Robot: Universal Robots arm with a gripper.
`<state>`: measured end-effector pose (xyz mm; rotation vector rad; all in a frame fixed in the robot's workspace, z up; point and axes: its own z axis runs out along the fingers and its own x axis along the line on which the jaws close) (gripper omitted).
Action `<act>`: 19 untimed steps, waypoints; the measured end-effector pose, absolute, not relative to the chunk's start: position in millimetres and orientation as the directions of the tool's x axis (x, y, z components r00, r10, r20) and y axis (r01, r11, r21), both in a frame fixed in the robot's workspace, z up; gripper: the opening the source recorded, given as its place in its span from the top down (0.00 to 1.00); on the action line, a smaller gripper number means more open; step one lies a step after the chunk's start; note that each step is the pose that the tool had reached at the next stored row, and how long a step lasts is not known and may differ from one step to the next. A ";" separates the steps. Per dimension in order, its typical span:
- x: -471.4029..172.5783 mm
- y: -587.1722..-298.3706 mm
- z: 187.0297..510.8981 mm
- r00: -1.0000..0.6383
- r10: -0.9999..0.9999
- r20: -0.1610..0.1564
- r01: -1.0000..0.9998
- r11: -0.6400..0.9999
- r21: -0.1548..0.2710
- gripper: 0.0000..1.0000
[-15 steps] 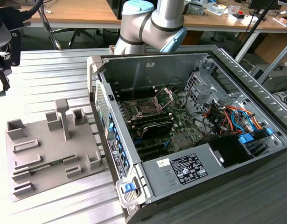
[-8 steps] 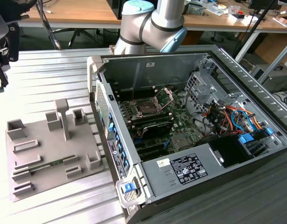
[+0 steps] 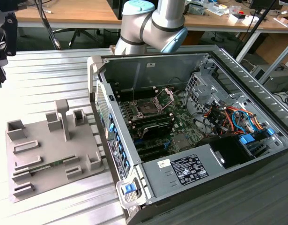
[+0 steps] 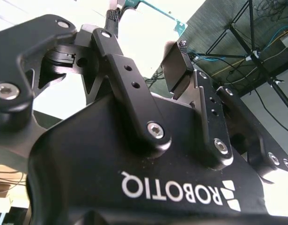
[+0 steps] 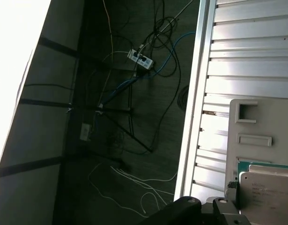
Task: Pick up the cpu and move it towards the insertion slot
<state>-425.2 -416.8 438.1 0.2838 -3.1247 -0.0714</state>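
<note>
Two fingers of the end effector (image 4: 147,29) are gripping the cpu (image 5: 268,194) by its edges near the table's edge, while the insertion slot (image 3: 146,108) is sitting well apart, mid-frame in the exterior view.

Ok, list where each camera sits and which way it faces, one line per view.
Exterior view: off the arm, high, facing down on the slatted table, grey tray and computer case with the insertion slot; the arm shows.
First wrist view: on the arm, facing over the table's edge to the cabled floor; the gripper shows by the cpu.
Second wrist view: on the arm, close behind the gripper, facing along it.
Shared: table and tray in exterior and first wrist views; gripper and floor in both wrist views.
</note>
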 end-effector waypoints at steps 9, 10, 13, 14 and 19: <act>-425.2 -416.8 446.4 -0.984 -0.180 -0.001 -0.180 0.983 0.046 0.45; -425.2 -416.8 447.3 -0.984 -0.180 -0.001 -0.180 0.983 0.046 0.45; -425.2 -416.8 450.3 -0.984 -0.180 -0.001 -0.180 0.983 0.046 0.45; -425.2 -416.9 451.0 -0.984 -0.180 -0.001 -0.180 0.983 0.046 0.45; -425.2 -416.8 453.5 -0.984 -0.180 -0.001 -0.180 0.983 0.046 0.45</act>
